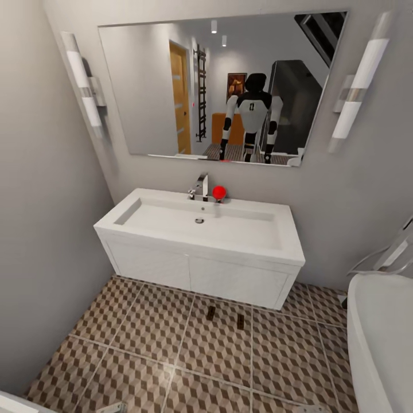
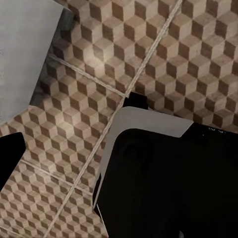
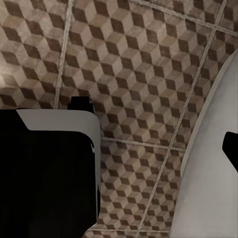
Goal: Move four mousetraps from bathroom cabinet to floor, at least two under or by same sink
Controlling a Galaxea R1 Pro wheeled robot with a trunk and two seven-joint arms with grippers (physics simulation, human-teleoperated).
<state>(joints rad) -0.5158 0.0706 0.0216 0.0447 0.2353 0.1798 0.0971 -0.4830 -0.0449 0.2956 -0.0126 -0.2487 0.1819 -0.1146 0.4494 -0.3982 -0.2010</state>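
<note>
From where I stand, the robot faces the bathroom sink [image 1: 201, 221], a white trough basin with a chrome tap [image 1: 201, 186] and a small red round thing [image 1: 218, 193] just beside the tap. Two small dark pieces, which I judge to be mousetraps [image 1: 211, 312], lie on the bathroom floor [image 1: 137, 344] just in front of the white unit under the basin, one near the other [image 1: 241, 321] (they are too small to see the wire or the red mark). So two seem already placed next to the sink, and I think the other two are still to be fetched from the cabinet, of which an orange-brown piece appears in the mirror [image 1: 221, 129] behind the robot's reflection. The basin itself holds nothing that I can see, and the two doors of the unit are closed. About the left gripper and the right gripper, I cannot tell if they are wide or narrow: each wrist view looks down at the cube tiles past dark and pale parts of the robot's body, and no fingers are clear there. The danger from here, in my judgement, is the base: when the robot turns away in this narrow room, its wheels may push or run over the two traps, or it may bump the white bathtub [image 1: 378, 344] at the right side.
</note>
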